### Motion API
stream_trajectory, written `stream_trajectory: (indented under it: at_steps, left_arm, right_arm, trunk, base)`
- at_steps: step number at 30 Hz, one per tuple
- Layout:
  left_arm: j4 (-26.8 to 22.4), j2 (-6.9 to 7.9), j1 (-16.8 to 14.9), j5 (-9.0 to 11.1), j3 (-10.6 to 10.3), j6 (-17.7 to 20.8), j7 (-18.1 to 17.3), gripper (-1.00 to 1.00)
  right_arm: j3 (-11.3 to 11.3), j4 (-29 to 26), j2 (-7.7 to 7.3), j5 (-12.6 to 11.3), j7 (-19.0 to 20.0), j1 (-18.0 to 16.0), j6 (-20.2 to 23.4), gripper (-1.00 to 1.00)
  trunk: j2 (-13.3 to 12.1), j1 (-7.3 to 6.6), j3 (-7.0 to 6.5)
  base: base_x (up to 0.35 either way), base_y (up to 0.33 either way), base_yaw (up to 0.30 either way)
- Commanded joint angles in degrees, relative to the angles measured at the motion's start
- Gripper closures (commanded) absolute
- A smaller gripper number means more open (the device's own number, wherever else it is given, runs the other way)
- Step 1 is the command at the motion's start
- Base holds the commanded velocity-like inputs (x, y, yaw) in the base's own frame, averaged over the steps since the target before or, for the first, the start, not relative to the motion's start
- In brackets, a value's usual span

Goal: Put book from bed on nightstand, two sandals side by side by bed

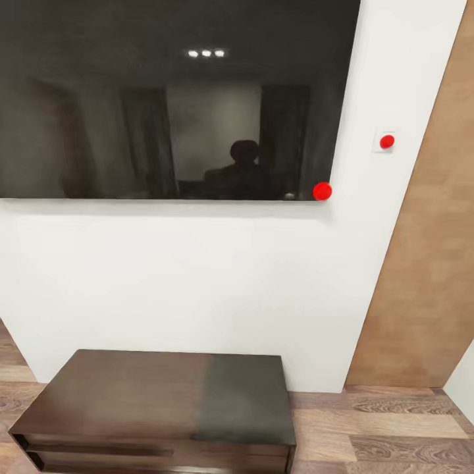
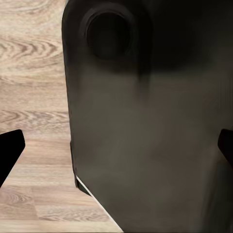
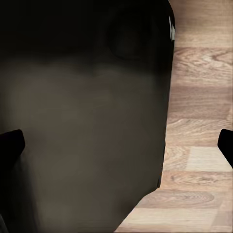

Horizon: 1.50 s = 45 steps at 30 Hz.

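Robot faces a long dark-brown wooden TV cabinet (image 1: pixel 158 401) under a black wall-mounted screen (image 1: pixel 171 99). Both claws released, empty. Judged: task not started.

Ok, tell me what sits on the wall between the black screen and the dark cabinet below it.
Nothing: in the head view the stretch between the black screen and the dark cabinet is bare white wall.

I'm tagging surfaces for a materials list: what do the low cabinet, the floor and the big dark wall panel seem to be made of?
The low cabinet looks like dark brown wood with a satin sheen; faint grain shows on its top. The floor looks like wood planks, with visible grain and seams. The wall panel seems to be glossy glass, likely a screen, since it mirrors ceiling lights.
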<state>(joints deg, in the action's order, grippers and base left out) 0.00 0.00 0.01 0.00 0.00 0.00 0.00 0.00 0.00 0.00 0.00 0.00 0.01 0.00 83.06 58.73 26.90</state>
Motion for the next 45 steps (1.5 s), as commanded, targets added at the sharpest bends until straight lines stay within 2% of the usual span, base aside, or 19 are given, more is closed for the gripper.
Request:
stream_trajectory:
  at_steps: [1, 4, 45]
  left_arm:
    - [0.0, 0.0, -0.01, 0.0, 0.0, 0.0, 0.0, -1.0]
    - [-0.87, -0.5, 0.17, 0.34, 0.09, 0.05, -0.75, -1.0]
    - [-1.6, 0.05, 0.19, 0.38, 0.29, -0.4, -0.63, -1.0]
  right_arm:
    - [0.0, 0.0, 0.0, 0.0, 0.0, -0.01, 0.0, -1.0]
    - [-0.17, 0.44, 0.7, -0.44, 0.98, -0.98, 0.18, -1.0]
    - [-0.09, 0.44, 0.0, -0.47, 0.32, -2.11, -0.21, -1.0]
  trunk:
    - [0.02, 0.0, 0.03]
    - [0.02, 0.0, 0.03]
    - [0.02, 0.0, 0.03]
  base:
    - [0.0, 0.0, 0.0]
    - [0.0, 0.0, 0.0]
    - [0.0, 0.0, 0.0]
